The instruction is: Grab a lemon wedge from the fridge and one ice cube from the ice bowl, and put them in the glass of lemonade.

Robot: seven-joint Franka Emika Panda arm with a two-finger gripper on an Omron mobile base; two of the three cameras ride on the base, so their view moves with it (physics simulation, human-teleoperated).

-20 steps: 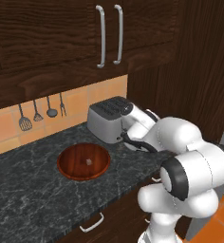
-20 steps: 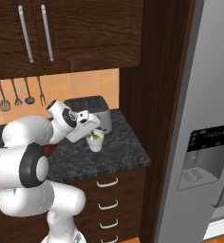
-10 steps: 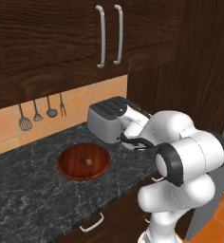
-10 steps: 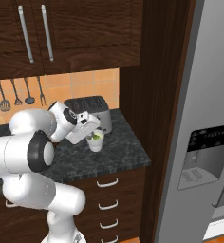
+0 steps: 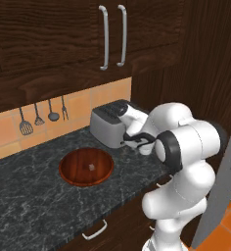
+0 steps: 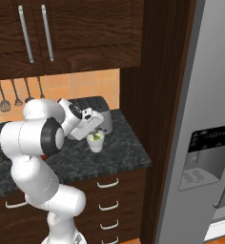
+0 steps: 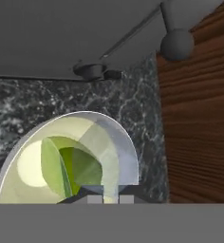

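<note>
The glass of lemonade (image 6: 95,142) stands on the counter in front of the toaster, and my gripper (image 6: 97,130) hovers just above its mouth. In the hand view the glass's rim (image 7: 129,153) curves right below my gripper (image 7: 110,199), whose tips stand close together. A pale translucent ice cube (image 7: 102,151) sits pinched between them, over the liquid. A yellow-green lemon wedge (image 7: 61,167) lies inside the glass. The ice bowl (image 5: 68,174) rests to the left on the counter with a small pale piece (image 5: 91,167) in it. The fridge (image 6: 207,143) stands at the right.
A grey toaster (image 5: 106,128) stands right behind the glass, close to my hand. A dark wood side panel (image 7: 199,118) rises just beside the glass. Utensils (image 5: 38,115) hang on the wall. Upper cabinets (image 5: 88,34) overhang the counter.
My arm's elbow has swung forward and up toward the counter. The gripper has stayed over the glass, shifting only slightly, with its tips still together.
</note>
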